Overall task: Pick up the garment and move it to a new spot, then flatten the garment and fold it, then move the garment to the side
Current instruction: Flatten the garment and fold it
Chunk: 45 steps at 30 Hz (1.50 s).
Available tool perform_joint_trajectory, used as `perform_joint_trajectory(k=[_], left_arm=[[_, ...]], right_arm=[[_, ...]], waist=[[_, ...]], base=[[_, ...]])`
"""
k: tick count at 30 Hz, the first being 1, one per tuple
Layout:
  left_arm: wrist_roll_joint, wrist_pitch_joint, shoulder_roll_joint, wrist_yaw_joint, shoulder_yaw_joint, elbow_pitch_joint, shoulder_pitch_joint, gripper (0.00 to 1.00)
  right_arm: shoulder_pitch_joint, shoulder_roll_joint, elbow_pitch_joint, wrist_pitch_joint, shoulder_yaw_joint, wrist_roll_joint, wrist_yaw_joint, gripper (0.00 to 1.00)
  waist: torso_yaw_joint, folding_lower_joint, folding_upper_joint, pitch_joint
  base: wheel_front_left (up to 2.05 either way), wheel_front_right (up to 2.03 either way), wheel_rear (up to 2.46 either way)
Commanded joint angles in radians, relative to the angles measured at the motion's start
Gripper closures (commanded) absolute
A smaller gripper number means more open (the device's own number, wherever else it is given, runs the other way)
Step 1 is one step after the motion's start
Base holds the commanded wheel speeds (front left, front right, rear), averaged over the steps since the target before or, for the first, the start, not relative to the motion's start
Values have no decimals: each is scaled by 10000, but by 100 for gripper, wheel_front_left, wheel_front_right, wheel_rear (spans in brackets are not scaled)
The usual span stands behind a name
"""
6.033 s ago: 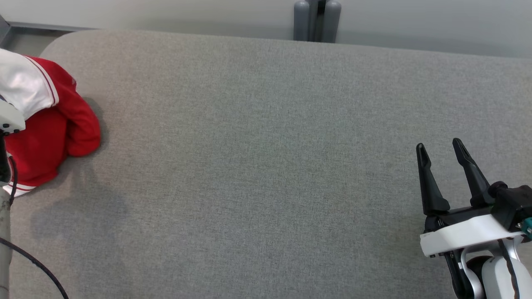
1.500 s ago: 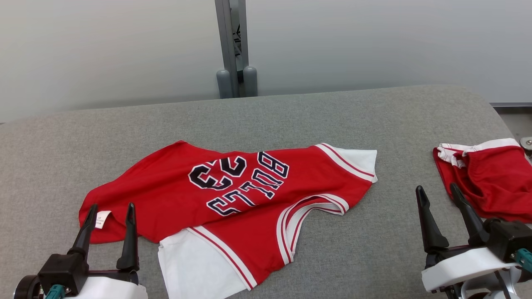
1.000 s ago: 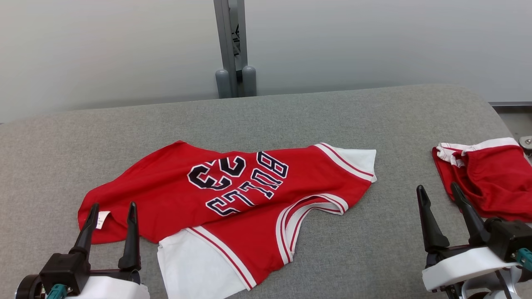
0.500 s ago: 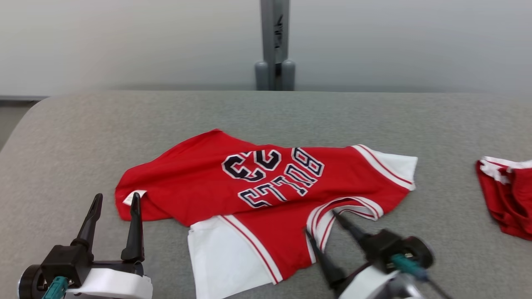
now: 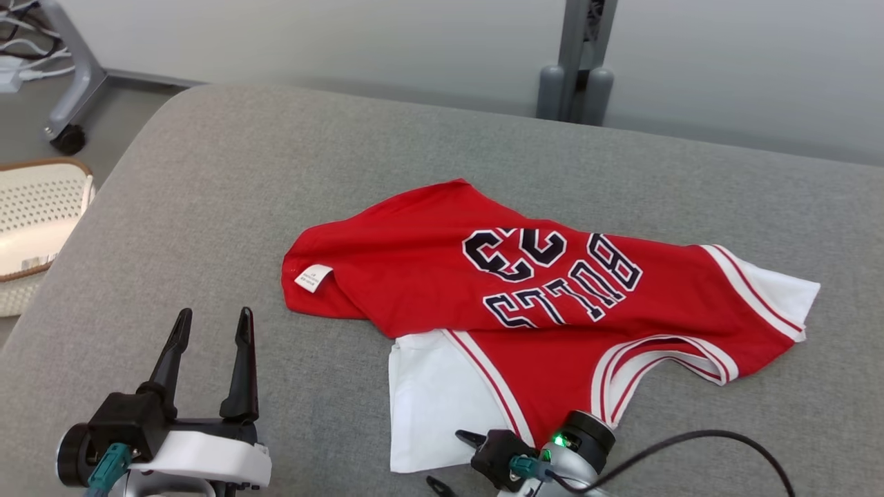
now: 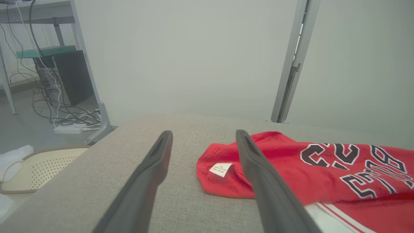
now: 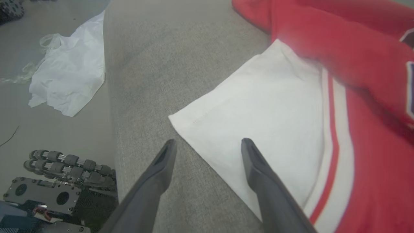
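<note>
Head view: the whole picture has swung since half a second ago, so the camera has turned. The garment [image 5: 428,276] now sits right of centre instead of mid-frame, a basket [image 5: 41,200] has come in at the left edge, and the second red piece at the far right is out of frame. The right jaws, then aimed up at the armhole trim, now lie at the bottom edge pointing left, one tip over the garment's white panel [image 5: 435,386] and the other over bare cloth. The desk [image 5: 207,207] is covered in grey fabric and has a rounded corner at the upper left. Behind it are a pale wall and a grey post [image 5: 577,62]. The left jaws stand wide apart at the lower left over bare desk, holding nothing.

Left wrist view: the spread fingers [image 6: 258,181] frame the red hem and its care label [image 6: 220,169] without touching. The basket lies on the floor at the lower left, and cables hang under shelving at the upper left.

Right wrist view: the right jaws are fully spread and empty, straddling the white panel's edge. A white sheet [image 7: 68,74] lies on the floor at the upper left.
</note>
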Motion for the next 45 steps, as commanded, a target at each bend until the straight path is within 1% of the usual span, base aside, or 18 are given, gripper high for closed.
perform_joint_trajectory(k=[1, 5, 9, 10, 11, 13, 16, 20, 24, 27, 28, 29, 32, 33, 35, 39, 42, 45], left_arm=[[-63, -63, -32, -71, 16, 77, -218, 0], [-105, -166, -112, -145, 44, 255, -409, 0], [-121, -228, -154, -252, 94, 468, -568, 0], [-117, -252, -170, -278, 103, 510, -618, 0], [-113, -260, -176, -288, 131, 553, -660, 0], [-129, -269, -199, -336, 204, 618, -702, 0], [-137, -295, -214, -393, 343, 684, -708, 0], [-32, -303, -240, -452, 482, 659, -650, 0], [103, -302, -247, -507, 666, 526, -587, 0], [182, -304, -240, -539, 794, 456, -577, 0], [182, -304, -240, -539, 794, 456, -577, 0], [209, -304, -231, -573, 832, 435, -585, 0], [272, -305, -215, -624, 899, 406, -628, 0], [321, -305, -204, -645, 923, 404, -664, 0], [354, -306, -231, -634, 949, 385, -737, 0], [431, -306, -246, -640, 989, 375, -782, 0], [468, -305, -236, -668, 1008, 380, -796, 0], [505, -307, -226, -685, 1003, 400, -857, 0]], right_arm=[[-289, -37, 385, -21, 216, 91, 0, 0], [-1005, 16, 1730, 148, 877, -110, -2, 0], [-1429, -93, 3058, 300, 1123, -152, -48, 0], [-1468, -121, 3217, 294, 1134, -40, -53, 56], [-1466, -128, 3226, 147, 1085, 140, -63, 100], [-1457, -134, 3297, 259, 1107, 496, -60, 100], [-1541, -91, 3191, -124, 849, 1003, -57, 100], [-1565, -69, 3145, -801, 70, 1501, -59, 100], [-1415, -392, 2916, -1380, -865, 1728, -45, 100], [-1263, -698, 2563, -1582, -1575, 1849, -33, 100], [-1263, -698, 2563, -1582, -1575, 1849, -33, 100], [-1165, -760, 2434, -1617, -1793, 1934, -30, 100], [-943, -1107, 2038, -1434, -2452, 1965, -22, 100], [-774, -1406, 1771, -1238, -2828, 1909, -22, 100], [-535, -1605, 1411, -1024, -3289, 2084, -21, 100], [-47, -2175, 704, -566, -4303, 2059, -21, 100], [362, -2323, 129, -178, -4925, 2018, -16, 100], [723, -2433, -517, 321, -5071, 2012, -2, 100]], waist=[[174, 0, 0, 181], [234, 0, 0, 351], [210, 0, 0, 473], [200, 0, 0, 484], [182, 0, 0, 494], [96, 0, 0, 517], [-140, 0, 0, 575], [-559, 0, 0, 607], [-1067, 0, 0, 647], [-1445, 0, 0, 681], [-1445, 0, 0, 681], [-1559, 0, 0, 695], [-1884, 0, 0, 736], [-2055, 0, 0, 774], [-2206, 0, 0, 829], [-2460, 0, 0, 904], [-2611, 0, 0, 955], [-2739, 0, 0, 1008]], base=[[0, 0, 0], [0, 0, 0], [0, 0, 0], [0, 0, 0], [0, 0, 0], [0, 0, 0], [0, 0, 0], [0, 0, 0], [0, 0, 0], [0, 0, 0], [0, 0, 0], [0, 0, 0], [0, 0, 0], [0, 0, 0], [0, 0, 0], [0, 0, 0], [0, 0, 0], [0, 0, 0]])
